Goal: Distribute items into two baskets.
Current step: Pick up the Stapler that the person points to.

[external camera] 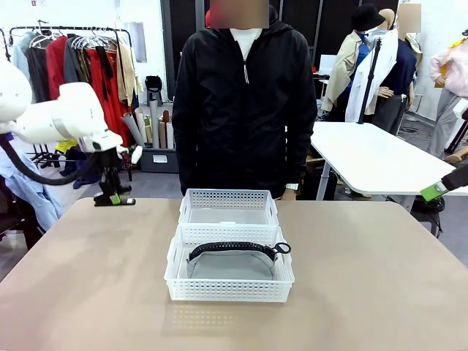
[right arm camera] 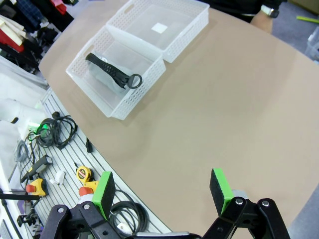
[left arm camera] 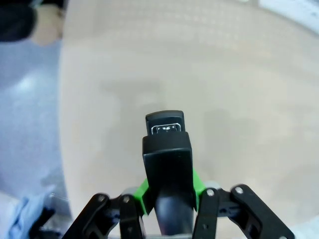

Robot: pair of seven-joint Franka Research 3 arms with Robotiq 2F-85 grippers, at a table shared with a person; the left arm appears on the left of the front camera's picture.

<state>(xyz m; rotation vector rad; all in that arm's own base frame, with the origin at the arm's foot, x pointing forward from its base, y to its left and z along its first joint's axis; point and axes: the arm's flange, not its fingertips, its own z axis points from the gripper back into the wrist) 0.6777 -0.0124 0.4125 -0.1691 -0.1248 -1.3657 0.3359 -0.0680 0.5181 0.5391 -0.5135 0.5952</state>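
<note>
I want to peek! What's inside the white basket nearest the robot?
A soft grey fabric pouch with a black coiled strap lies in the white lattice plastic basket. Whatever is under the pouch is covered.

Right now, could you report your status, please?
Left claw shut on stapler. Right claw open, empty. Pouch in near basket, far basket empty. Nothing in the way.

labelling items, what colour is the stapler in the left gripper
The stapler is black, best in left wrist view.
</note>
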